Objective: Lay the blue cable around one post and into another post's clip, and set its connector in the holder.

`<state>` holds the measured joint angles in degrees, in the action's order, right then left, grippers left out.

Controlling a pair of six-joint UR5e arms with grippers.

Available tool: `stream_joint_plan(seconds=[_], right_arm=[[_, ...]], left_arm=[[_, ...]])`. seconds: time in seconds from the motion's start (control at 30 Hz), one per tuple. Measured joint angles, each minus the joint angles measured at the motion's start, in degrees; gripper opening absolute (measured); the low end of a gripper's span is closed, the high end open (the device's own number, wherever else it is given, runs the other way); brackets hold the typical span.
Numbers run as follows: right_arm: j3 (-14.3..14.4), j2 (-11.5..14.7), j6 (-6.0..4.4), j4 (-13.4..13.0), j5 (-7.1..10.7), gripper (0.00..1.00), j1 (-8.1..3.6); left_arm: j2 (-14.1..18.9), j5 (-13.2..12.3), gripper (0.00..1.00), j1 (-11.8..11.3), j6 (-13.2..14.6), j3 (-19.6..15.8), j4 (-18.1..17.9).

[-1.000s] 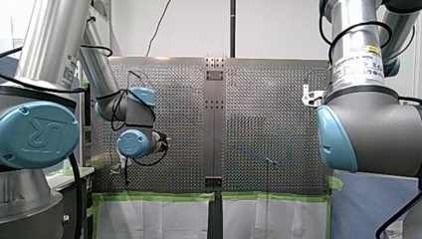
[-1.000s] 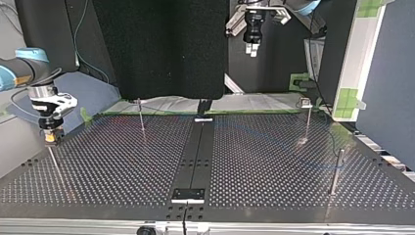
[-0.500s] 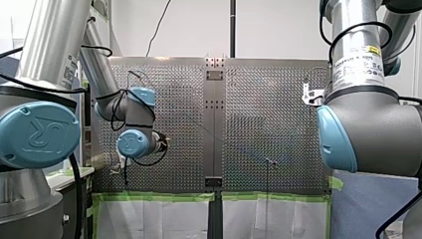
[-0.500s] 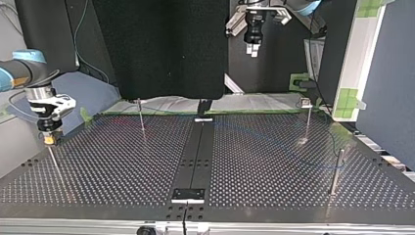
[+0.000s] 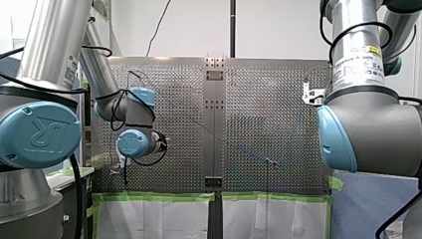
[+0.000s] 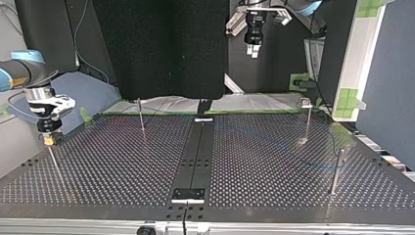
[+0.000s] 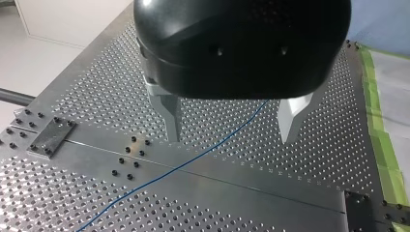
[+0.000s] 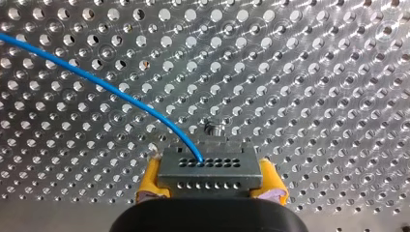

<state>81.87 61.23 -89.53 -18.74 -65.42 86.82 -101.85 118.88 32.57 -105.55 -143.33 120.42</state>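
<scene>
My right gripper (image 8: 209,186) clamps grey perforated metal connector (image 8: 209,170); my left gripper (image 7: 229,139) spread, empty. Risk: thin blue cable (image 8: 96,81) pulling it askew.

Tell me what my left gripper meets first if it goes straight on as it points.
Probably the blue cable, running over the perforated table in line with the left gripper; its open jaws would touch table either side. Nothing else shows between.

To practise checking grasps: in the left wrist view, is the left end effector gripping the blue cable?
No: the left end effector is open, and the blue cable runs below its fingers, touching neither.
</scene>
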Motion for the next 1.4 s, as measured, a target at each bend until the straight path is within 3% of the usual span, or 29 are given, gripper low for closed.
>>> stream_joint_plan(seconds=[0.37, 0.67, 1.03, 1.4], right_arm=[[0.1, -0.1, 0.3, 0.2, 0.19, 0.0, -0.13], [0.3, -0.3, -0.1, -0.4, 2.05, 0.0, -0.75], [0.5, -0.9, -0.14, -0.9, 2.43, 0.0, -1.32], [0.5, -1.0, -0.92, -2.9, 4.99, 0.0, -1.36]], left_arm=[[0.0, 0.0, 1.0, -0.2, 0.1, 0.0, 0.2], [0.0, 0.0, 1.0, -0.3, 0.1, 0.0, 0.2], [0.0, 0.0, 1.0, -0.5, 0.2, 0.0, 0.5], [0.0, -0.3, 1.0, -0.7, 0.2, 0.0, 0.5]])
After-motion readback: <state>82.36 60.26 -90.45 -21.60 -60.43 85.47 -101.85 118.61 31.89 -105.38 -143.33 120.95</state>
